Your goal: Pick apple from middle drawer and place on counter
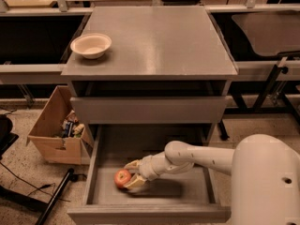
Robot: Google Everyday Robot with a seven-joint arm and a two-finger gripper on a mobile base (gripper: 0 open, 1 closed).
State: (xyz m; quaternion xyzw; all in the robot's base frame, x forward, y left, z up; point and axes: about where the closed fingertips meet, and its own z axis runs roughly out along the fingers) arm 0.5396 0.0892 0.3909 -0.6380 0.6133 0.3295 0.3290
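Down in the middle drawer (92, 172), which stands pulled out below the closed upper drawer (147, 109), my gripper (130, 176) sits low over the smooth grey floor, towards the left side. My fingers (133, 165) are apart, one at the far side of the apple (122, 178) and one at the near side, with the fruit between their tips. The apple rests on the drawer floor, red-orange, closer to the left wall than the right. My white arm (197, 156) reaches in from the right. Above, the counter (154, 36) carries a white bowl (91, 45) near its left edge. On the ground left of the cabinet stands a cardboard box (54, 135) with small items inside.
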